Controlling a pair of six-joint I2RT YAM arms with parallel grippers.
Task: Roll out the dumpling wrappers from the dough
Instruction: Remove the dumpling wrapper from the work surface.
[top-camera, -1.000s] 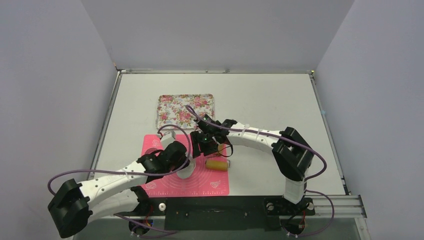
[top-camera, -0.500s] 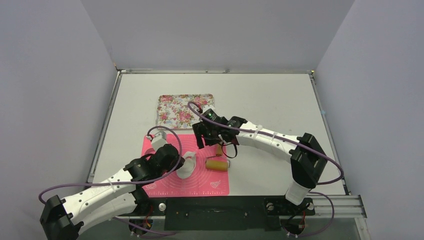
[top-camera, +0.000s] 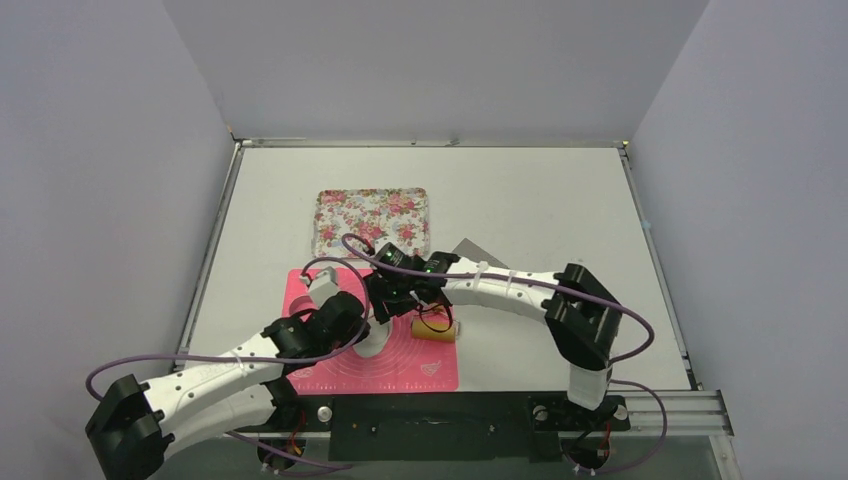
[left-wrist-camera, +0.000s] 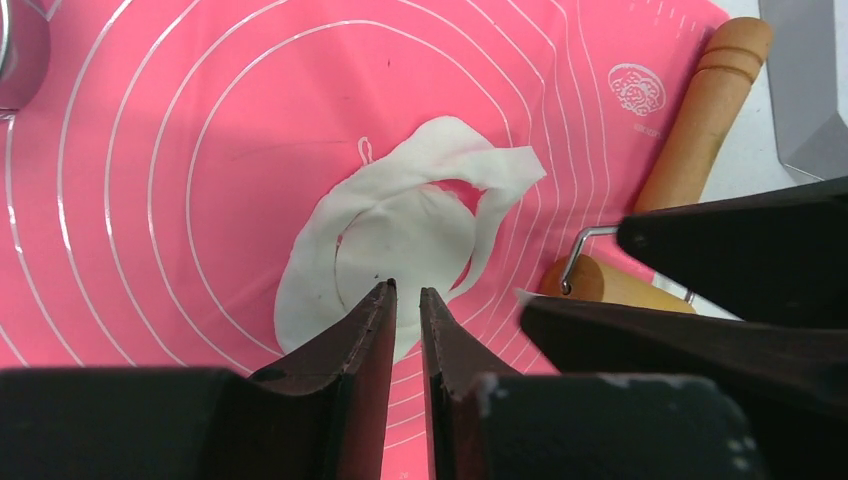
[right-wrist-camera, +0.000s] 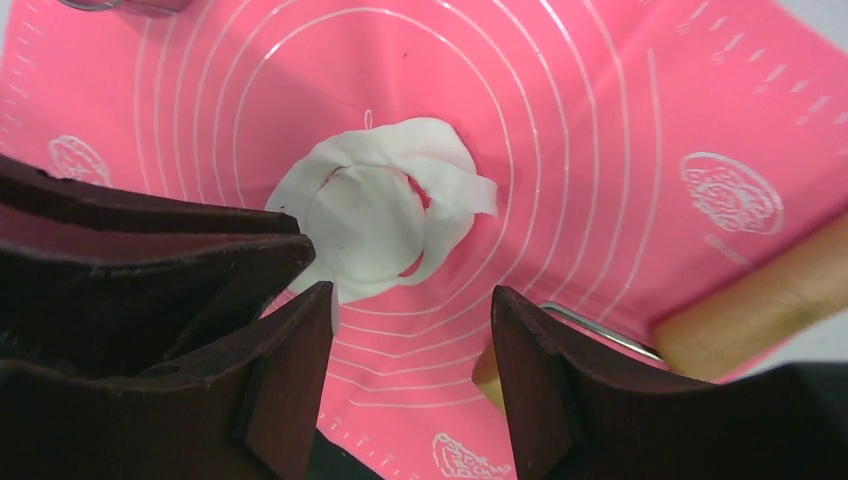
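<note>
On the pink mat (top-camera: 430, 370) lies white dough: a round cut dumpling wrapper (left-wrist-camera: 405, 235) (right-wrist-camera: 365, 225) ringed by a ragged scrap (left-wrist-camera: 500, 175) (right-wrist-camera: 450, 180). My left gripper (left-wrist-camera: 407, 292) (top-camera: 352, 318) hovers over the dough's near edge. Its jaws stand only a narrow slit apart, with nothing between them. My right gripper (right-wrist-camera: 408, 292) (top-camera: 392, 300) is open right beside it, over bare mat just short of the dough. Its left fingertip (right-wrist-camera: 318, 300) is at the dough's rim. In the top view the arms hide only the far part of the dough (top-camera: 375, 342).
A wooden rolling pin (top-camera: 433, 328) (left-wrist-camera: 700, 120) (right-wrist-camera: 760, 300) lies at the mat's right edge, close to the right gripper. A metal ring cutter (left-wrist-camera: 20, 50) stands at the mat's far left corner. A floral tray (top-camera: 371, 220) sits behind the mat, and a grey flat piece (top-camera: 470, 250) lies to its right.
The right arm has swung left and nearer, from the mat's far edge down to the dough beside the left gripper. The left arm has barely moved.
</note>
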